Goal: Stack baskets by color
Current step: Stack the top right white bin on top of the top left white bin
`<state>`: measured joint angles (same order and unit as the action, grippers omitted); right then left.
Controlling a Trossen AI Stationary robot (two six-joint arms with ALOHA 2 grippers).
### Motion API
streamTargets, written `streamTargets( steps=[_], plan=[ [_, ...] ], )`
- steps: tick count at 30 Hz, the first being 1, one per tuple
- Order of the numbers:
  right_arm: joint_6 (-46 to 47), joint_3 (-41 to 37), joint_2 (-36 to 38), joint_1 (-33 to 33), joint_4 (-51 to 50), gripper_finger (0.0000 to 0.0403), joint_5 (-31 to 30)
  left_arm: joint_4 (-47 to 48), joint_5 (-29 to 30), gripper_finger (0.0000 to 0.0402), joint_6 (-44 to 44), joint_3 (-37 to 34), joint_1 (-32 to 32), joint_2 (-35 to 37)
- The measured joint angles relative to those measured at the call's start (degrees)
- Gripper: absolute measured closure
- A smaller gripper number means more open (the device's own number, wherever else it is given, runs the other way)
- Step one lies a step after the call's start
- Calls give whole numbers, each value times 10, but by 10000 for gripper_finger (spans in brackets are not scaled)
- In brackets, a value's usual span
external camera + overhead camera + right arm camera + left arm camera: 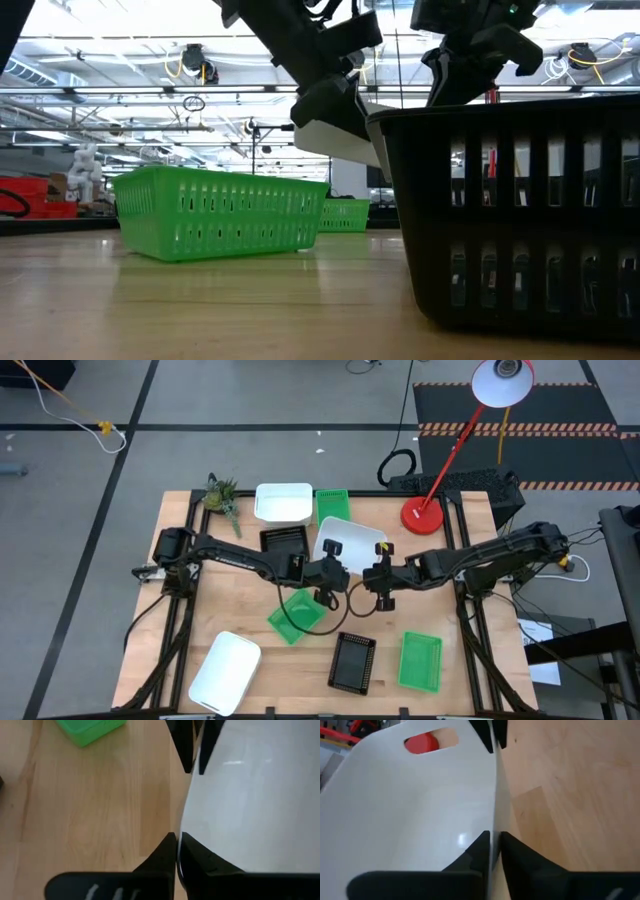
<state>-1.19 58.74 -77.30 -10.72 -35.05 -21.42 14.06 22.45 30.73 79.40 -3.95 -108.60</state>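
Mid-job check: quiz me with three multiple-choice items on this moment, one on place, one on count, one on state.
1. The held white basket is: A mid-table; B front-left corner; C on the lamp.
2. White baskets in the high view: A two; B three; C four.
3. The left gripper is: A open; B shut on a green basket; C shut on the white basket's rim.
A: it hangs between the left gripper and right gripper.
B: held one, back white basket, front-left white basket.
C: its fingers pinch the rim.
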Motion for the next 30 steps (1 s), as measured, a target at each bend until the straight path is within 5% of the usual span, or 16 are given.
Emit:
streamTargets(
  steps=[9, 21, 30],
  plan=[
    [0, -1, 0, -5, 7, 387, -4, 4, -4, 389, 2, 0, 0, 0],
    [-31, 0, 24, -59, 73, 236, -109, 19, -18, 397, -15, 0, 2, 12],
    [-25, 0, 117, -119, 74, 213, -175, 53, -20, 396, -69, 0, 12, 80]
  ],
)
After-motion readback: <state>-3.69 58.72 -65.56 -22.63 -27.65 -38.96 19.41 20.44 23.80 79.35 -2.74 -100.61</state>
